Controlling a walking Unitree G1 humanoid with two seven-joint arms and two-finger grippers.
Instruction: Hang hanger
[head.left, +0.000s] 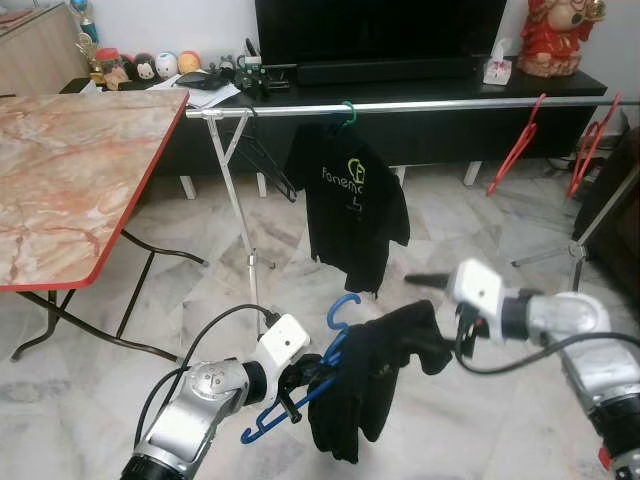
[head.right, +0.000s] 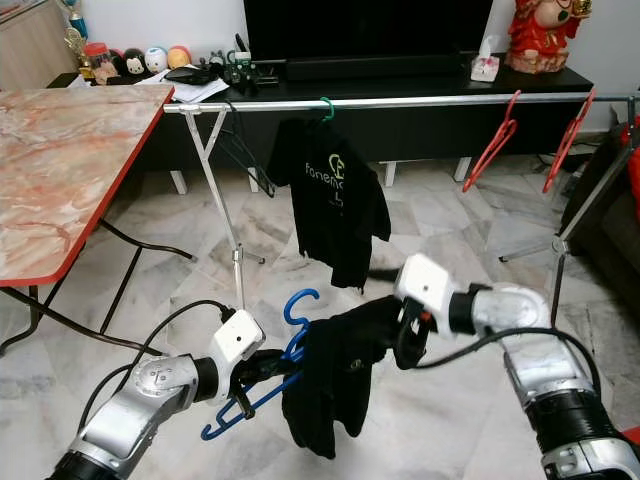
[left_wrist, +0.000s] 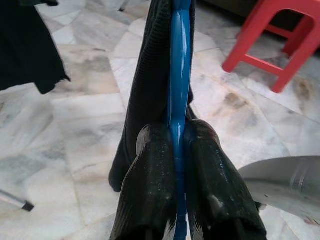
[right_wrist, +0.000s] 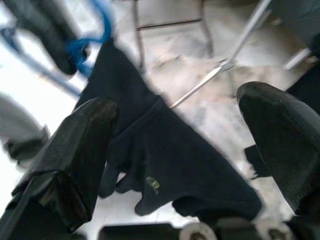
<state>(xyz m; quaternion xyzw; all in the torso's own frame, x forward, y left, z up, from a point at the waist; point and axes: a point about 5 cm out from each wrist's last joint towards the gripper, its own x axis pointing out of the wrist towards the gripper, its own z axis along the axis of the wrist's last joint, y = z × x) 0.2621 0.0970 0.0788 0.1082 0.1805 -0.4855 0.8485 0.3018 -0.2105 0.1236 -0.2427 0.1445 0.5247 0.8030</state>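
Two hands are engaged: left hand (left_wrist: 177, 165) clamped on blue hanger (head.left: 335, 345), right hand (right_wrist: 175, 150) spread apart; rail (head.left: 420, 104) at twelve o'clock should be approached hook-first.

home living room, tv (head.left: 380, 30), marble floor (head.left: 200, 230)

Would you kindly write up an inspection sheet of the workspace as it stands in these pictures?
Surface: marble tile floor.
Job's things: blue hanger carrying a black garment; clothes rail with a black T-shirt on a green hanger.
Clutter: red hangers on the rail; red stool.
Grippers: left gripper shut on the blue hanger; right gripper open beside the garment.
Cables: black cable looping from the left arm.
Surroundings: marble-top table, TV console.
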